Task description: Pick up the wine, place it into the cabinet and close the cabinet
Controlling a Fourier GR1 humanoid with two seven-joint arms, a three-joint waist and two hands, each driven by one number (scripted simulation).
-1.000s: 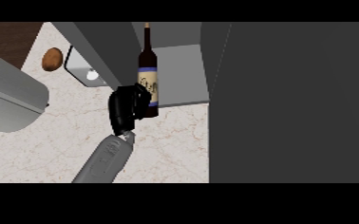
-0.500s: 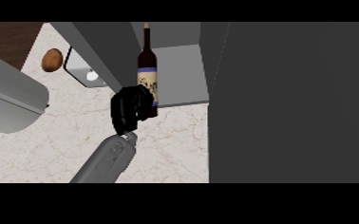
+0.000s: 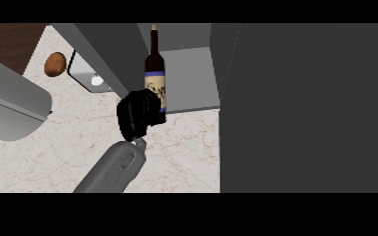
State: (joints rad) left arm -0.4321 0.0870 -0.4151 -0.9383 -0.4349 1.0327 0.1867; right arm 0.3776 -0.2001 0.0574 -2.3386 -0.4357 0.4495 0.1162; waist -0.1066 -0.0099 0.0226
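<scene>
The left hand (image 3: pixel 137 115) is reaching for the wine bottle (image 3: pixel 153 66), fingers at its lower part; the bottle is rising at one o'clock from the hand, its neck pointing to twelve over the shelf of the open cabinet (image 3: pixel 193 80); a brown roundish thing (image 3: pixel 55 64) is lying at ten o'clock on the counter (image 3: pixel 59 150).

Pale veined marble counter (image 3: pixel 184 150)

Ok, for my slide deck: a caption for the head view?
Left hand reaches for the wine bottle at the front edge of the open cabinet.
</scene>
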